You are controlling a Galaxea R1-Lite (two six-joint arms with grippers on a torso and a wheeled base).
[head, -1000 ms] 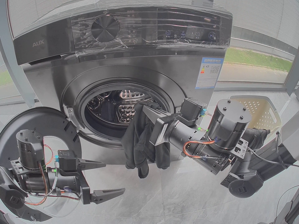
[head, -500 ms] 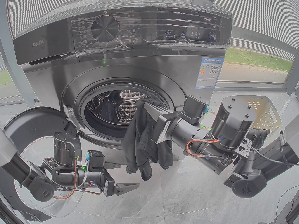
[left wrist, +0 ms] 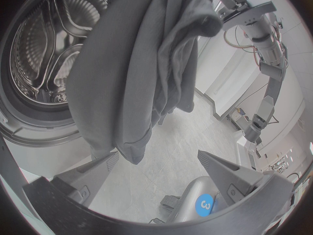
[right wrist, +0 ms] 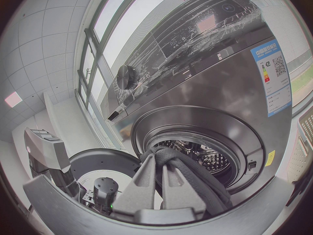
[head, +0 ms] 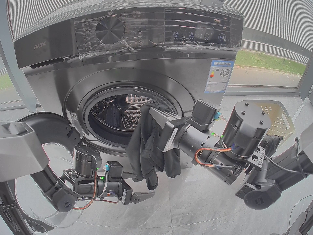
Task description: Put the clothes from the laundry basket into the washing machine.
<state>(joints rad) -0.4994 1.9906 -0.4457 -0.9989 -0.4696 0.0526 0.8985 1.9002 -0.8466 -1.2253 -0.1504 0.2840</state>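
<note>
Black cloth, one garment (head: 146,147), hangs pinched in the right gripper (right wrist: 158,160) at the open mouth of the one steel-grey washing machine (head: 130,69). One left gripper (left wrist: 156,153), spread wide, sits just below the hem. One beige perforated plastic laundry basket (head: 277,118) stands to the right.

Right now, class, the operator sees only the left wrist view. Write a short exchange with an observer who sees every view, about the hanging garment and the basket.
Operator: Is the right gripper really clamped on the dark garment?
Observer: Yes. The right wrist view shows its two fingers shut on the garment's bunched top.
Operator: Where is the laundry basket?
Observer: The head view shows it standing to the right of the washing machine.
</note>
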